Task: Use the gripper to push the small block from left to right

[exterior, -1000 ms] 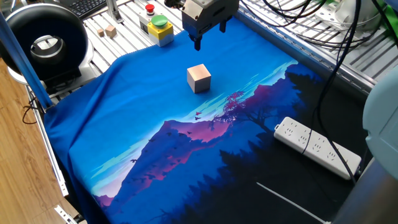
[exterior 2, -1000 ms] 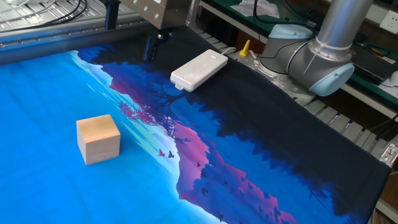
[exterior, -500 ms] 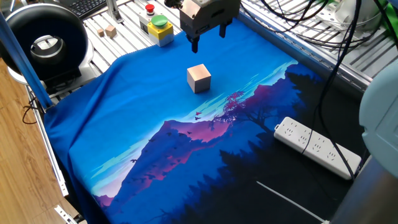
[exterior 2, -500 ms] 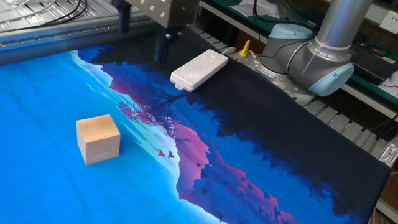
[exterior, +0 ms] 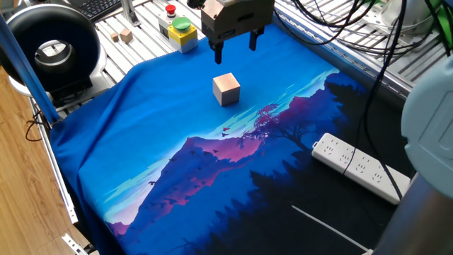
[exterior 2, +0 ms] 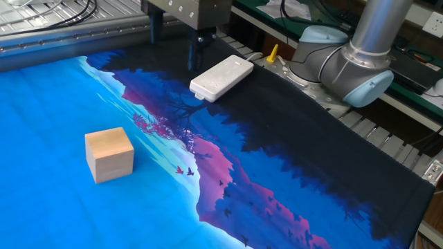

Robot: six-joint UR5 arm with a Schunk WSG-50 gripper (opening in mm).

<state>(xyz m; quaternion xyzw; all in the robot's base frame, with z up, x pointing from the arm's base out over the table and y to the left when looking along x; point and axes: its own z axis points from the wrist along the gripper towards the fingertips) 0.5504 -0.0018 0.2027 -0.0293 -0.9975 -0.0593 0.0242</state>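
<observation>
The small block (exterior: 226,89), a light tan wooden cube, sits on the blue part of the printed cloth; it also shows in the other fixed view (exterior 2: 109,154). The gripper (exterior: 235,48) hangs above the cloth's far edge, behind the block and apart from it. Its two dark fingers point down with a gap between them and hold nothing. In the other fixed view the gripper (exterior 2: 174,43) is at the top, well away from the block, near the power strip.
A white power strip (exterior: 361,167) lies on the dark part of the cloth, also in the other fixed view (exterior 2: 221,77). A yellow button box (exterior: 181,32), two tiny wooden cubes (exterior: 126,34) and a black round device (exterior: 49,42) stand beyond the cloth. The robot base (exterior 2: 353,62) is at the side.
The gripper has shifted a little out from the cloth's far edge, toward the camera, and turned a little, so both fingers now show. The block has not moved.
</observation>
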